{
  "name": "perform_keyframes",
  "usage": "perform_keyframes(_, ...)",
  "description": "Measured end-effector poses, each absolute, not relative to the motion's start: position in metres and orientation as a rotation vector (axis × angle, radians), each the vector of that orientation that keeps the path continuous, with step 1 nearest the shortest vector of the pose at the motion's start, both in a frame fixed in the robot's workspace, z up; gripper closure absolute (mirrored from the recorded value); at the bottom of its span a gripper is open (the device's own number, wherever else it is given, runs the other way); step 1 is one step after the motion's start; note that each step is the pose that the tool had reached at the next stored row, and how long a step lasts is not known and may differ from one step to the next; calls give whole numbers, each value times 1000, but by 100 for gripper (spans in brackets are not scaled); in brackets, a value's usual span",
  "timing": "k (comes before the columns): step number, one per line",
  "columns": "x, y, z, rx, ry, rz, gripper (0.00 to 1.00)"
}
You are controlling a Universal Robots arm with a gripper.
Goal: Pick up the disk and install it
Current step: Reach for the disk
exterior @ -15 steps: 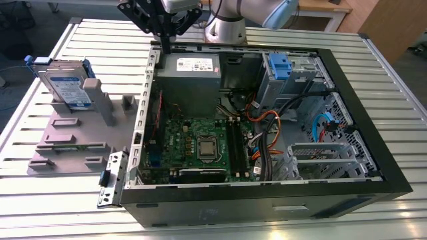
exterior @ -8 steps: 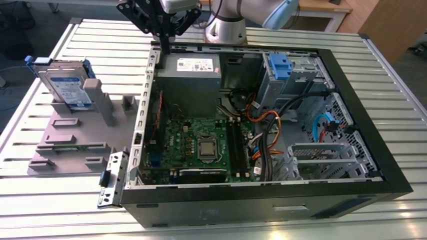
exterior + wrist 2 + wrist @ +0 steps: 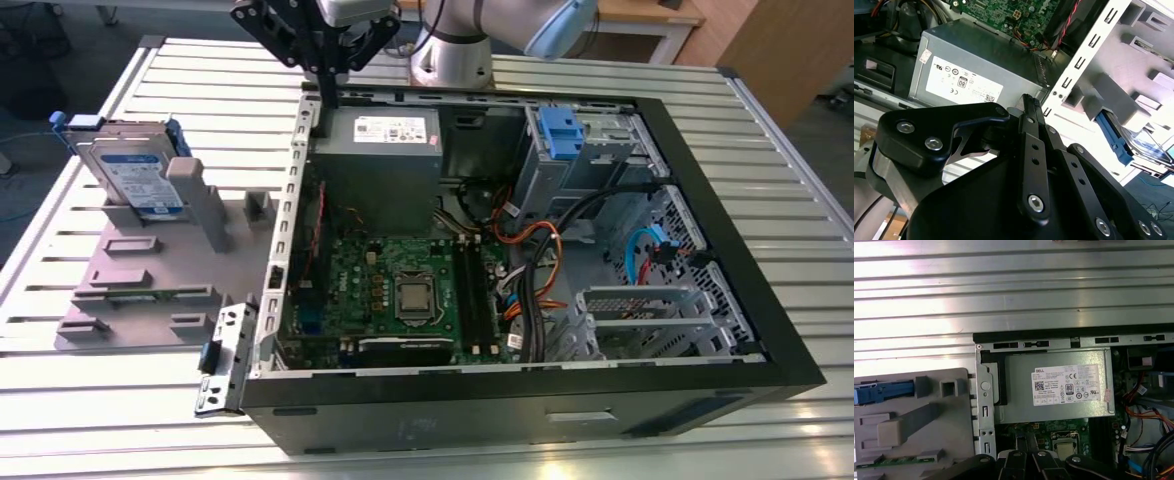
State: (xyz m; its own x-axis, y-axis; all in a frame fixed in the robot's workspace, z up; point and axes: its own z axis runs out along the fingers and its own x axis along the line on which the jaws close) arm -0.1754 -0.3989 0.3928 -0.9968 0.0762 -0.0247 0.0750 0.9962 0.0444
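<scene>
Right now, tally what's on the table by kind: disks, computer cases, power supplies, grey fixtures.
Disk: 1
Case: 1
Power supply: 1
Fixture: 1
Total: 4

Bright even light, glare on slatted table (image 3: 1004, 290)

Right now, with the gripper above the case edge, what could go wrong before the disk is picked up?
The black gripper, shut and empty, hangs just above the open computer case's metal side wall, beside the grey boxy power supply; a low sideways move may strike them. The silver rectangular disk in its blue carrier stands upright in the grey plastic holder; an off-centre grip may tip it.
</scene>
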Motion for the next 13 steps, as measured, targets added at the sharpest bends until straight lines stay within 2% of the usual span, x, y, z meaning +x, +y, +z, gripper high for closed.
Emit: perform_keyframes(13, -184, -399, 393, 118, 3112, 68, 89)
